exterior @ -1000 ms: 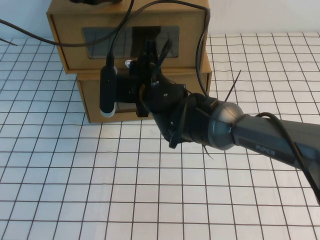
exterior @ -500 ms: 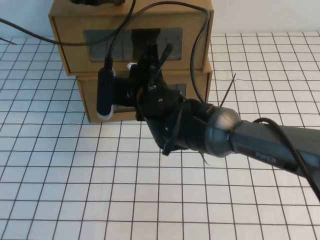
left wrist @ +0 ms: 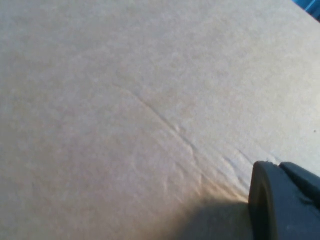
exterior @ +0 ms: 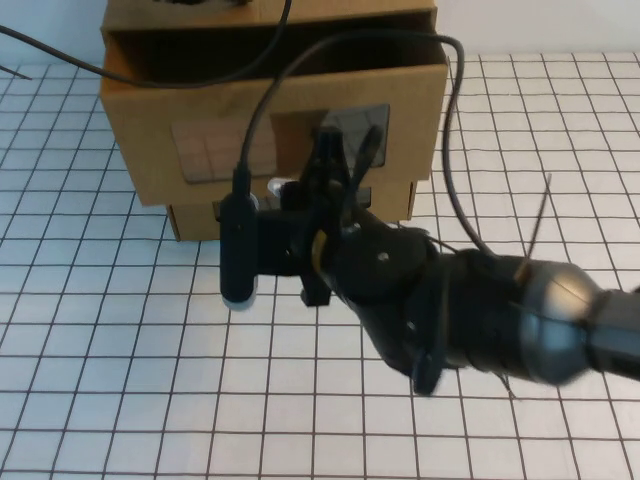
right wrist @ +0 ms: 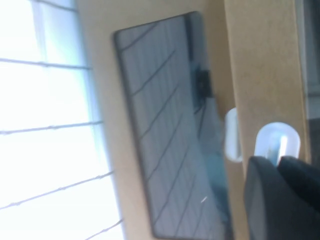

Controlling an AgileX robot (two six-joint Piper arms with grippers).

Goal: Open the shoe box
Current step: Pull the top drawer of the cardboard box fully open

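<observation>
At the counter's (exterior: 100,350) far edge, the shoe box (exterior: 270,110) is cut off by the high view's top. The right gripper (exterior: 340,165), at the box's front, is largely masked by the right arm (exterior: 480,320). Only a dark corner of the left gripper (left wrist: 282,200) shows, against cardboard.

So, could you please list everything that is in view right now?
upper shoe box: one, brown cardboard, far side of the table, stacked on the other box
front panel: one, brown with a dark window, standing open from the upper shoe box
lower shoe box: one, brown cardboard, underneath
table: one, white with a dark grid
cables: black, arching over the boxes
left claw: one, black, close against plain cardboard
right claw: one, black, closed at the front panel
</observation>
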